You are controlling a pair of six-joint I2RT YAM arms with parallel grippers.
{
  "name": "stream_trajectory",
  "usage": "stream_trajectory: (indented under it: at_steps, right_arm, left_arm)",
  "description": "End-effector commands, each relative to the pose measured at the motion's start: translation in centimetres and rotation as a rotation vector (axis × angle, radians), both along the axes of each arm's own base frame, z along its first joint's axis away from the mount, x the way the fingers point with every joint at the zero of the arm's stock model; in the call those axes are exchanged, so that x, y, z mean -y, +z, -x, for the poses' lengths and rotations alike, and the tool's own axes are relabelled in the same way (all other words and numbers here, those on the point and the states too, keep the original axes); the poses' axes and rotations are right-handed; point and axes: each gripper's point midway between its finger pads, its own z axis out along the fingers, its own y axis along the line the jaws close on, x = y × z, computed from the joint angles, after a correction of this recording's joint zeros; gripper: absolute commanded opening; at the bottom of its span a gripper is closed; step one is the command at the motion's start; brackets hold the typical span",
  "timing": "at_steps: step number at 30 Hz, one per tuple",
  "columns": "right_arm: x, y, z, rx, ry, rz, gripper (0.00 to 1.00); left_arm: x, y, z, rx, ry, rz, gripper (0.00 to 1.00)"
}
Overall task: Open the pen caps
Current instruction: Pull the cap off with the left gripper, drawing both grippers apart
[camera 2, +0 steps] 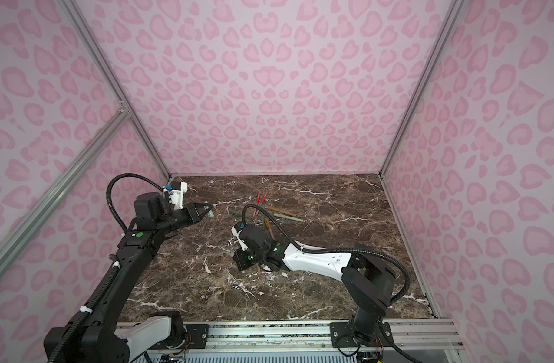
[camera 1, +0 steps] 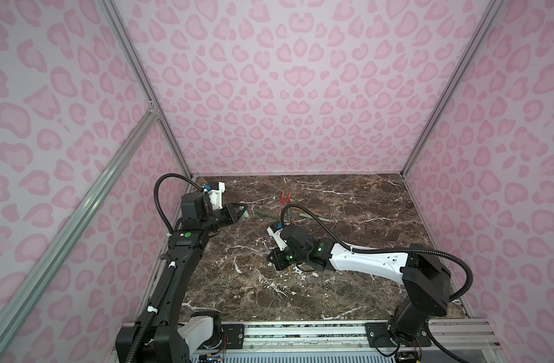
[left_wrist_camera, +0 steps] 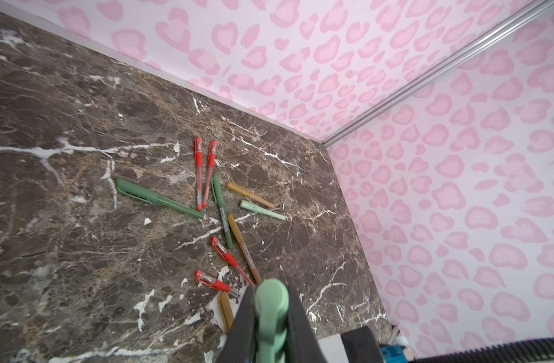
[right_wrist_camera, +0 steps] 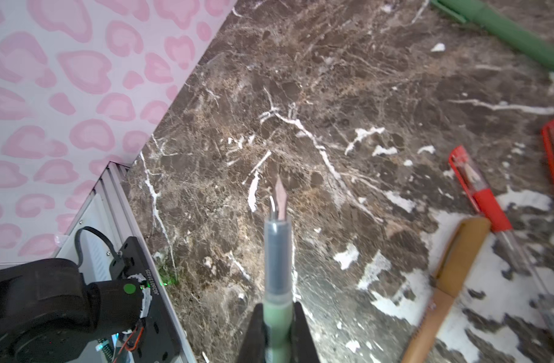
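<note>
With a pale green cap (left_wrist_camera: 271, 309) clamped in the left gripper (left_wrist_camera: 271, 317) and its bared pen barrel (right_wrist_camera: 278, 267) pinched in the right gripper (right_wrist_camera: 278, 333), well apart, a careless release risked the nib striking the marble table (right_wrist_camera: 363, 78).

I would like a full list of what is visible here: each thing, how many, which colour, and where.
table: one, brown marble, under everything
walls: pink spotted, around the table
red pens: four, on the table
dark green pens: two, on the table
tan pens: three, on the table
pale green pen: one, beside a tan pen
cap: one, pale green, held
barrel: one, pale green, nib bare, held
left hand: black, shut on cap
right hand: black, shut on barrel
</note>
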Motion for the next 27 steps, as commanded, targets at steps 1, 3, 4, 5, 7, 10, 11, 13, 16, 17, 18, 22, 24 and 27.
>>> stream_trajectory:
  at_steps: [1,3,4,5,7,10,11,13,16,17,18,22,24,27]
  right_arm:
    - [0.9,0.1,0.0,0.014,-0.022,0.013,0.00]
    - [1.6,0.7,-0.3,0.026,-0.038,0.013,0.00]
    - [2.1,0.9,-0.5,0.031,-0.054,0.012,0.00]
    - [2.7,1.2,-0.8,0.037,-0.075,0.011,0.00]
    - [3.9,1.6,-1.3,0.042,-0.118,0.013,0.00]
    - [6.1,1.9,-2.0,0.045,-0.190,0.024,0.00]
    - [6.8,2.0,-2.3,0.047,-0.216,0.029,0.00]
    - [8.5,1.9,-2.7,0.045,-0.269,0.057,0.00]
    - [10.7,1.8,-3.0,0.048,-0.323,0.095,0.00]
    - [11.4,1.8,-3.0,0.049,-0.339,0.104,0.00]
    - [11.9,1.8,-3.0,0.048,-0.351,0.107,0.00]
    - [14.0,1.9,-3.2,0.040,-0.398,0.104,0.00]
    - [14.7,2.1,-3.2,0.040,-0.411,0.100,0.00]
    - [15.5,2.3,-2.9,0.043,-0.422,0.108,0.00]
  left_arm:
    - [-1.4,0.2,-1.0,0.025,0.060,-0.073,0.04]
    - [-2.4,-0.6,-1.5,0.010,0.095,-0.146,0.04]
    - [-3.1,-1.2,-1.9,-0.006,0.117,-0.188,0.03]
    - [-3.7,-1.7,-2.3,-0.021,0.135,-0.240,0.04]
    - [-4.9,-2.9,-3.2,-0.044,0.162,-0.331,0.03]
    - [-7.0,-5.5,-4.8,-0.120,0.197,-0.472,0.04]
    - [-7.7,-6.4,-5.2,-0.153,0.198,-0.527,0.04]
    - [-9.3,-8.5,-6.1,-0.229,0.220,-0.616,0.04]
    - [-10.9,-11.5,-7.2,-0.343,0.200,-0.698,0.03]
    - [-11.3,-12.4,-7.6,-0.377,0.193,-0.717,0.04]
    - [-11.7,-13.6,-7.8,-0.416,0.183,-0.736,0.04]
    - [-13.0,-18.4,-9.2,-0.582,0.121,-0.810,0.03]
    - [-13.5,-20.2,-9.7,-0.640,0.094,-0.824,0.04]
    - [-14.1,-21.9,-9.9,-0.694,0.074,-0.847,0.04]
